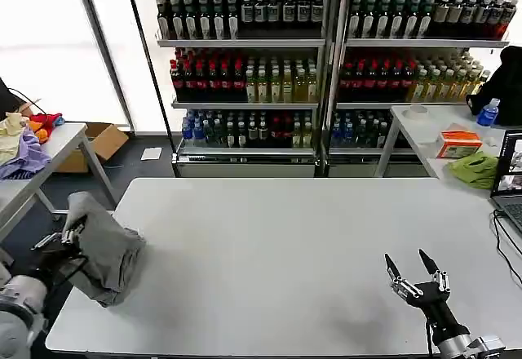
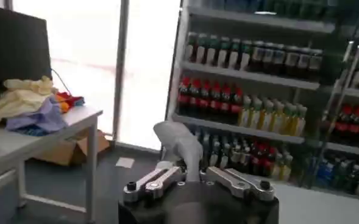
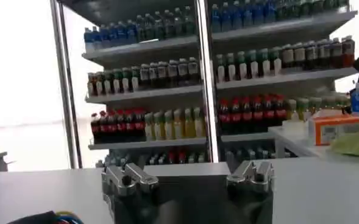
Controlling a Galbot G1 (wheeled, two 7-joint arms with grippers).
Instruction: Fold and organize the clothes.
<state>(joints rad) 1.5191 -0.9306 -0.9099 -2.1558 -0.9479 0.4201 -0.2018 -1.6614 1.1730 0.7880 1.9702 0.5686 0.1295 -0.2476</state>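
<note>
A light grey shirt (image 1: pixel 110 249) lies bunched at the left edge of the white table (image 1: pixel 285 245), with part of it hanging over the side. My left gripper (image 1: pixel 69 235) is shut on its upper fold. In the left wrist view a strip of the grey shirt (image 2: pixel 179 143) stands up between the closed fingers of the left gripper (image 2: pixel 191 176). My right gripper (image 1: pixel 412 265) hovers over the table's front right, open and holding nothing. Its fingers (image 3: pixel 127 178) are spread wide in the right wrist view.
A side table at the left carries a purple, yellow and red cloth heap (image 1: pixel 24 139), with a cardboard box (image 1: pixel 102 140) behind it. Shelves of bottles (image 1: pixel 326 57) fill the back. At the right are a lime-green cloth (image 1: pixel 475 167), an orange box (image 1: pixel 458 143) and a laptop (image 1: pixel 510 183).
</note>
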